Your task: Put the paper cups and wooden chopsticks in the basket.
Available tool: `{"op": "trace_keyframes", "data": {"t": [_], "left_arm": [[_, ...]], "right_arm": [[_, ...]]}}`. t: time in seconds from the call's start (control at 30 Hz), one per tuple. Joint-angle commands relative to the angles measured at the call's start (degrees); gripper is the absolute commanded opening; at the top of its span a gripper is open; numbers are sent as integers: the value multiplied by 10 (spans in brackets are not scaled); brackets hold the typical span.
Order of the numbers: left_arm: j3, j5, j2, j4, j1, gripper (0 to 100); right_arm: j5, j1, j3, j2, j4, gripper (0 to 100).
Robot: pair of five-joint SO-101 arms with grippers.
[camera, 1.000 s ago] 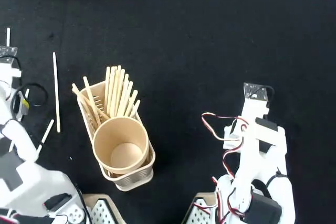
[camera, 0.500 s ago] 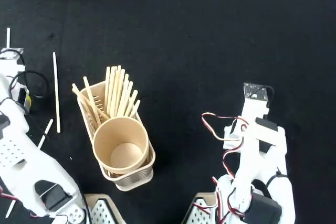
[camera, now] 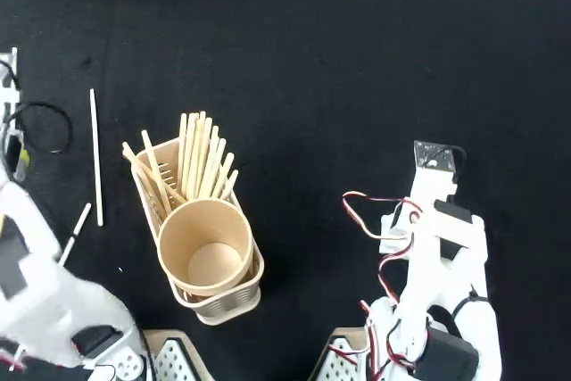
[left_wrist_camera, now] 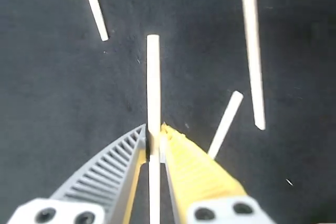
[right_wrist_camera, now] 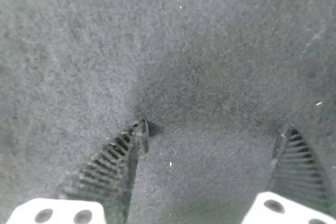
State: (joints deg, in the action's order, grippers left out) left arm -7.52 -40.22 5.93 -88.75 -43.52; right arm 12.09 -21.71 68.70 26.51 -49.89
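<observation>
A cup (camera: 205,243) and most chopsticks (camera: 201,153) stand in the basket (camera: 225,310) at lower left, while loose sticks (camera: 95,158) lie on the table further left, with the left gripper (left_wrist_camera: 155,132) pinching a stick (left_wrist_camera: 153,77) and the right gripper (right_wrist_camera: 210,140) spread empty.

Black cloth-covered table (camera: 357,69), as I watched it through my cameras.
I saw a beige slatted plastic basket (camera: 223,308) standing on the cloth near the front edge, and a long pale wooden chopstick (camera: 95,156) lying flat beside it, not touching.
</observation>
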Motion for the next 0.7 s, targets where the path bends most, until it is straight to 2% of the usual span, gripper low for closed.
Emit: {"op": "trace_keyframes", "data": {"t": [0.0, 0.07, 0.2, 0.37, 0.43, 0.57, 0.67], "left_arm": [[150, 16, -294, 25, 29, 27], [229, 58, -411, 86, 44, 27], [359, 188, -636, 230, 87, 27], [444, 383, -849, 379, 151, 27], [453, 438, -899, 421, 191, 27], [430, 482, -942, 469, 297, 27], [385, 479, -940, 454, 371, 27]], "right_arm": [[4, -7, 0, 6, 0, 382], [4, -7, 0, 6, 0, 382], [4, -7, 0, 6, 0, 382], [4, -7, 0, 6, 0, 382], [4, -7, 0, 6, 0, 382], [4, -7, 0, 6, 0, 382], [4, -7, 0, 6, 0, 382]]}}
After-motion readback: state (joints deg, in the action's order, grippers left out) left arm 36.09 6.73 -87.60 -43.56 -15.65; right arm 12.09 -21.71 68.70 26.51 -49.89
